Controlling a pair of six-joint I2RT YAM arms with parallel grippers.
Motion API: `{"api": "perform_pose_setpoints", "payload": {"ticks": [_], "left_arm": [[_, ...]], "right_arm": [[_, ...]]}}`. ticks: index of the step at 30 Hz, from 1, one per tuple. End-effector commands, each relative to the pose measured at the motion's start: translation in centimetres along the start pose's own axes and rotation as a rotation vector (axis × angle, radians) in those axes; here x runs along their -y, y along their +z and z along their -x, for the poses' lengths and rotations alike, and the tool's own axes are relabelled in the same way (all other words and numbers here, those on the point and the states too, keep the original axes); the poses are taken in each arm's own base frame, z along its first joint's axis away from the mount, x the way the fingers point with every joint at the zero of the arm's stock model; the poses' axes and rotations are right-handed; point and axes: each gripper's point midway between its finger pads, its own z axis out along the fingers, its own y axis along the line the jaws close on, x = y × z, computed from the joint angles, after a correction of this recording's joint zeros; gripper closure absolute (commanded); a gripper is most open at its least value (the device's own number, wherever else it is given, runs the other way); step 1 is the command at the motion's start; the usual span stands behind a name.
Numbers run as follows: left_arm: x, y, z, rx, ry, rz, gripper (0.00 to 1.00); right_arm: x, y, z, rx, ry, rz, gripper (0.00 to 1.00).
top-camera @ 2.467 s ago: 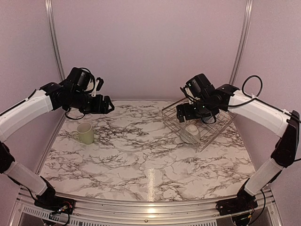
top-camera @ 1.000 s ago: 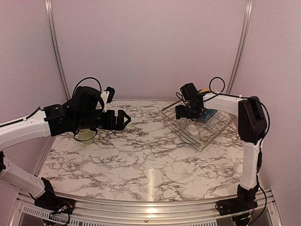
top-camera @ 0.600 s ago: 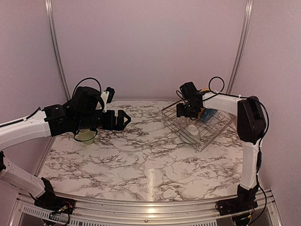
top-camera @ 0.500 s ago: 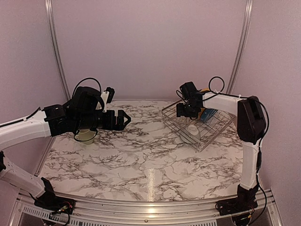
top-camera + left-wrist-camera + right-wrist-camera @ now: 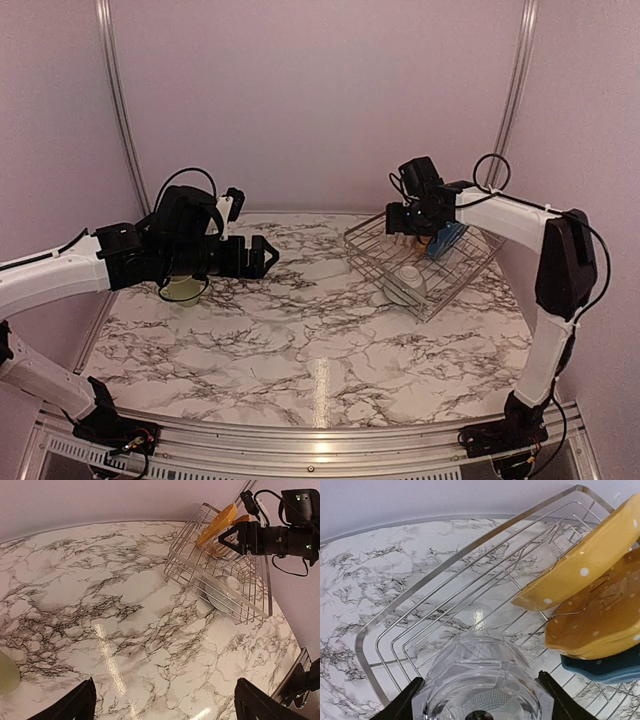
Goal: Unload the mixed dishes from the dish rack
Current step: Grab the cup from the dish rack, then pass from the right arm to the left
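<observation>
The silver wire dish rack [image 5: 452, 283] sits at the back right of the marble table. My right gripper [image 5: 403, 222] hovers over its rear left part, shut on the clear glass [image 5: 481, 677], which fills the space between both fingers [image 5: 404, 702]. Two yellow-orange dotted plates [image 5: 585, 567] and a blue plate [image 5: 605, 669] stand on edge to the right of the glass. A small pale bowl [image 5: 408, 282] lies at the rack's front corner. The pale green mug [image 5: 181, 291] stands on the table at the left, partly hidden by my left arm. My left gripper [image 5: 264, 257] is open and empty above the table.
An aluminium rail [image 5: 300, 436] runs along the table's near edge, and upright posts [image 5: 118, 110] stand at the back corners. The purple back wall is close behind the rack. Bare marble [image 5: 150, 630] lies between the mug and the rack.
The right gripper has closed on the glass and raised it up and slightly right, off the rack floor. The left arm has moved to the right.
</observation>
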Motion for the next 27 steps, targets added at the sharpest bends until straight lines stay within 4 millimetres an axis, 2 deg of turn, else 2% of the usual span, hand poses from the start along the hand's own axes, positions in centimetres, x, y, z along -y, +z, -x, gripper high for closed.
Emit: {"api": "perform_pose_setpoints", "payload": {"ticks": [1, 4, 5, 7, 8, 12, 15, 16, 18, 20, 22, 27], "left_arm": [[0.4, 0.8, -0.4, -0.016, -0.002, -0.011, 0.01], [0.7, 1.0, -0.4, -0.022, -0.007, -0.027, 0.01], [1.1, 1.1, -0.3, -0.025, -0.014, -0.04, 0.01], [2.0, 1.3, 0.0, -0.038, -0.024, -0.081, 0.01], [2.7, 1.5, 0.1, -0.046, -0.03, -0.111, 0.01], [6.4, 1.3, 1.4, -0.05, -0.076, -0.295, 0.01], [9.0, 0.7, 2.7, -0.044, -0.167, -0.477, 0.01], [10.2, 0.2, 3.9, -0.015, -0.2, -0.567, 0.01], [11.8, -0.7, 4.7, -0.013, -0.263, -0.712, 0.01], [12.4, -1.5, 5.7, 0.012, -0.324, -0.813, 0.01], [12.3, -1.8, 6.4, 0.024, -0.386, -0.887, 0.01], [12.8, -2.0, 6.8, 0.022, -0.453, -0.993, 0.01]], "right_arm": [[-0.4, -5.2, 3.8, 0.153, 0.01, 0.041, 0.55], [-1.1, -7.5, 3.9, 0.194, 0.01, 0.13, 0.55], [-1.9, -8.3, 3.8, 0.207, 0.008, 0.193, 0.55], [-4.4, -11.3, 4.3, 0.276, 0.001, 0.39, 0.55], [-5.3, -11.9, 3.5, 0.282, 0.002, 0.471, 0.55], [-8.6, -16.4, 3.1, 0.338, 0.034, 0.775, 0.55], [-10.2, -19.7, 3.0, 0.367, 0.059, 0.973, 0.55], [-10.7, -20.8, 2.9, 0.378, 0.062, 1.032, 0.55], [-11.4, -22.8, 2.9, 0.406, 0.078, 1.142, 0.54], [-12.2, -24.3, 2.8, 0.418, 0.084, 1.219, 0.54], [-13.0, -24.7, 2.6, 0.413, 0.081, 1.256, 0.54], [-14.7, -26.2, 1.7, 0.418, 0.058, 1.349, 0.53]]}}
